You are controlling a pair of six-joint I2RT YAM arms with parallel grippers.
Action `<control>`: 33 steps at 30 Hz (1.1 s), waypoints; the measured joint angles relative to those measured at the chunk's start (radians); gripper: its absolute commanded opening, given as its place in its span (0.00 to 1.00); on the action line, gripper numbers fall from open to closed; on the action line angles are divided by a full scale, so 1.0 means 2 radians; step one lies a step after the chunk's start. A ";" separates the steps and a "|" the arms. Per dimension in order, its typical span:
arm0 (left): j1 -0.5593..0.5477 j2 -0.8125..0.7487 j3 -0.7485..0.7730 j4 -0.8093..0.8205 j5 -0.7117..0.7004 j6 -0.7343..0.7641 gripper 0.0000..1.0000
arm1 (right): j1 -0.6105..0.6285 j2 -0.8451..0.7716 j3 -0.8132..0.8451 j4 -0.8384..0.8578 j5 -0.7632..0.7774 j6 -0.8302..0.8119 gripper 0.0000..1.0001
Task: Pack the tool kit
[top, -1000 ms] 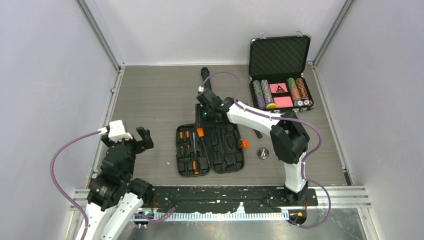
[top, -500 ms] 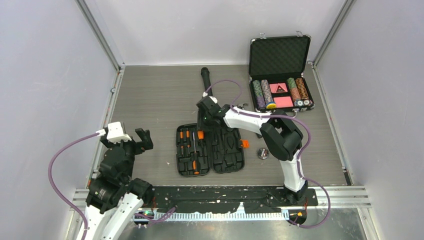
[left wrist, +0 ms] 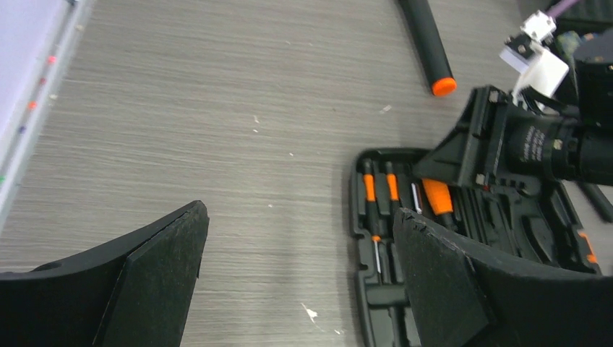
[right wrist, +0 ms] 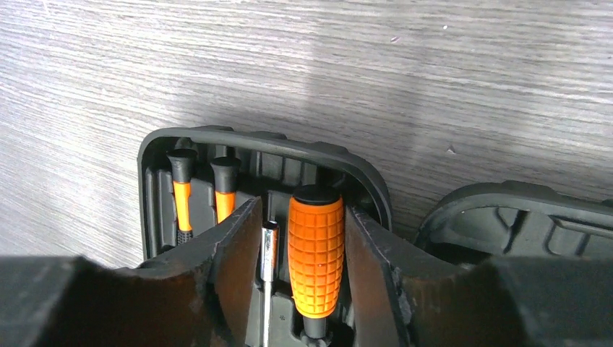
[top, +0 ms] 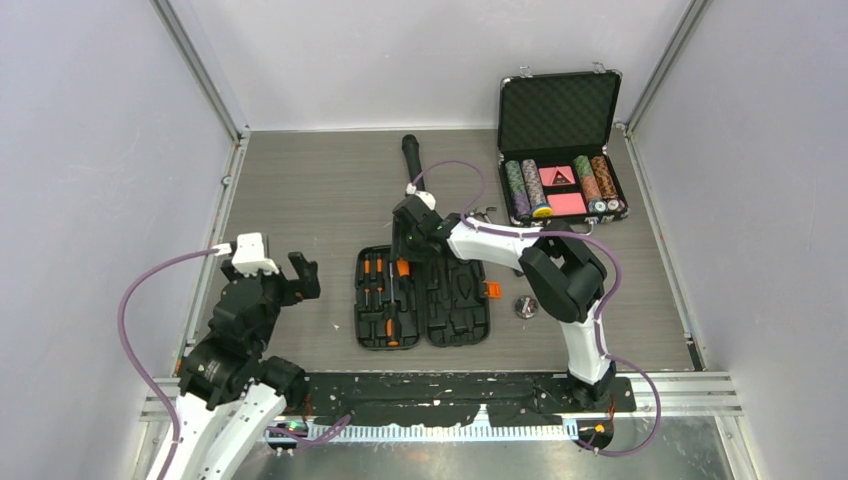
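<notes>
My right gripper (right wrist: 302, 213) is spread astride the fat orange-handled screwdriver (right wrist: 316, 253), seated in the flat black ribbed plastic case (right wrist: 155, 155); left gripper (left wrist: 300, 220) gapes, moving. Next I'd close on the handle.

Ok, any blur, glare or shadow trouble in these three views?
Top external: even, soft light, no glare, tool kit sharp. Left wrist: its own jaws are blurred dark masses along the bottom; table beyond is crisp. Right wrist: jaws soft up close, orange handle sharp, a broad shadow dims the table beyond the tool kit.
</notes>
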 measured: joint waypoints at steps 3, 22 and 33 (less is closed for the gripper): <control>0.000 0.030 0.008 -0.006 0.034 -0.016 0.99 | 0.000 -0.008 -0.012 0.012 0.003 0.000 0.55; 0.000 0.311 0.012 0.022 0.147 -0.178 0.78 | 0.017 -0.251 -0.191 0.040 0.010 -0.046 0.33; 0.000 0.399 -0.047 0.058 0.201 -0.220 0.47 | 0.065 -0.276 -0.290 0.029 0.006 -0.041 0.30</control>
